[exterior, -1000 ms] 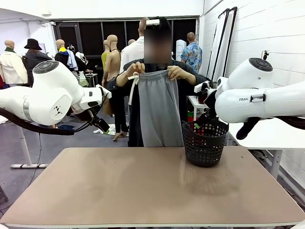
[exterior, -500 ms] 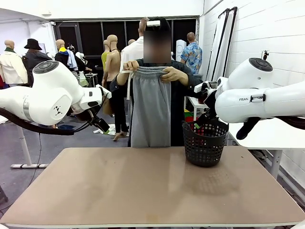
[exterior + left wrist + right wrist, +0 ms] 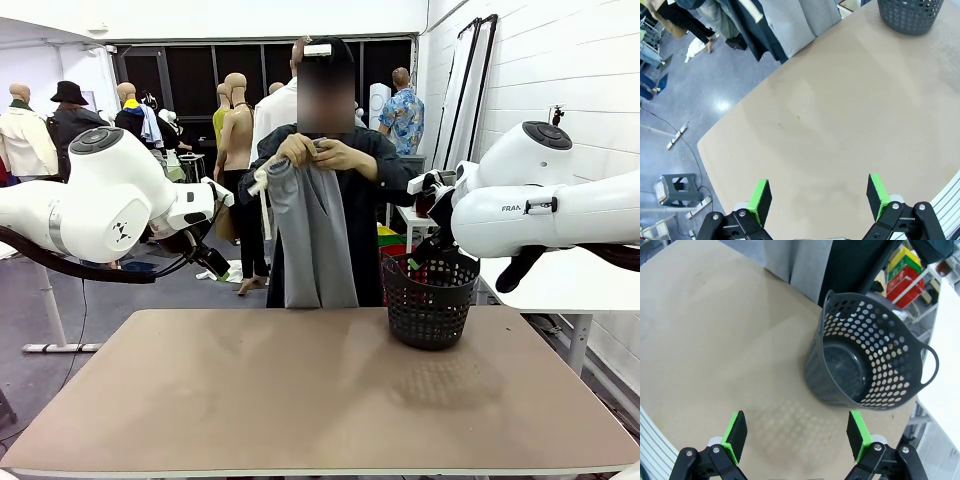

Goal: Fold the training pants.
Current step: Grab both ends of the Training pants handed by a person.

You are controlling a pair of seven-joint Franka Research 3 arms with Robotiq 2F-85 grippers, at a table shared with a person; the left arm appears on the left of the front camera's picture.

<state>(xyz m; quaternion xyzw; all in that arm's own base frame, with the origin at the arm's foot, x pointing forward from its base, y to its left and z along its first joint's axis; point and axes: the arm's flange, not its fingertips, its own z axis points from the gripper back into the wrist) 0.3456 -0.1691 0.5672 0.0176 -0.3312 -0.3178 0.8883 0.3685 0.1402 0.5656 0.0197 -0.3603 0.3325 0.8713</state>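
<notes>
Training pants: the light grey training pants (image 3: 312, 240) hung in the air at the far side of the table (image 3: 300, 390), gathered narrow at chest height and draping straight down; the lower end reached about the level of the far table edge; whether it touched the tabletop could not be told
Drawstring: a white drawstring (image 3: 262, 188) dangled at the waistband end, on the picture's left side of the cloth
Person: stood behind the table in dark clothing; both hands were bunched close together at the top of the pants, one hand (image 3: 297, 148) beside the other hand (image 3: 342, 156), gripping the waistband
Basket: a black mesh basket (image 3: 430, 300) stood upright on the table's far right part, just beside the hanging pants and apart from them; from the right wrist its dark bottom (image 3: 847, 372) showed through the open mouth
Left gripper: the left gripper (image 3: 817, 191) hovered above bare tabletop with its green pads spread wide and nothing between them; grey cloth hung past the table's far edge at the top of that view
Right gripper: the right gripper (image 3: 796, 434) hung over the table on the near side of the basket, fingers wide apart, gripping nothing
Arms: the left arm (image 3: 110, 200) and the right arm (image 3: 560, 210) were raised at either side, well apart from the pants
</notes>
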